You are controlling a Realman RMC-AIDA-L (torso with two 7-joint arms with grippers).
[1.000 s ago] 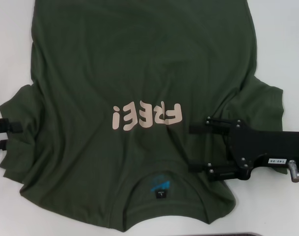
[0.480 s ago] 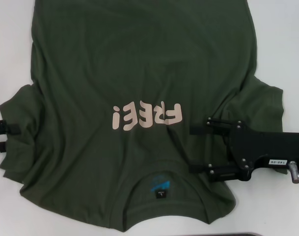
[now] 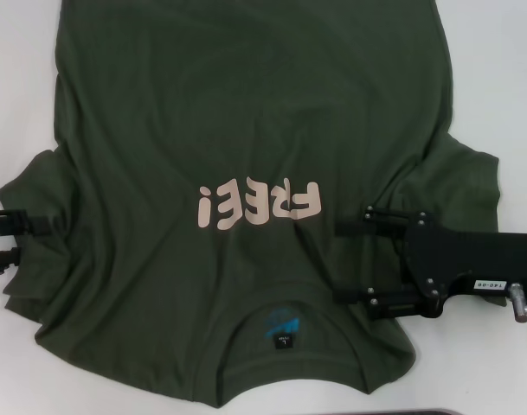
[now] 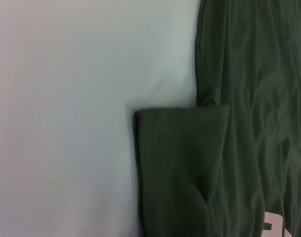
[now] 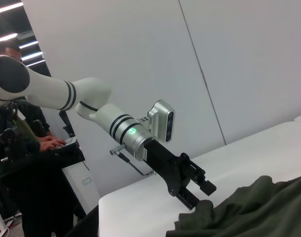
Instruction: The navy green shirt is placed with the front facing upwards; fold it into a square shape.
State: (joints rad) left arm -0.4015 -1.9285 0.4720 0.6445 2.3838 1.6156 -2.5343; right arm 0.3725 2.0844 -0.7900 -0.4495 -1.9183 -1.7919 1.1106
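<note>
The shirt (image 3: 246,156) lies front up on the white table (image 3: 505,86), collar (image 3: 285,324) nearest me, the "FREE!" print (image 3: 258,206) across the chest, and both sleeves bunched rather than flat. My left claw (image 3: 21,239) is at the left sleeve (image 3: 38,225), low over the table; from the right wrist view its fingers (image 5: 202,190) look to be right at the sleeve's edge with cloth rising between them, but I cannot tell for sure whether they are pinching it or only spread around it. My right claw (image 3: 345,259) sits over the right shoulder, fingers spread wide, one well above the cloth near the print and one near the collar, holding nothing. The risks I see: if my left pinch has only one layer, or none, the sleeve will slip out as I lift and the fold will fail. If it has both layers plus the body beneath, I will drag the whole shirt sideways and skew it. The wrinkles by each armpit would then get folded in, giving a lopsided shape, not a square. My right fingers could also snag the collar.
</note>
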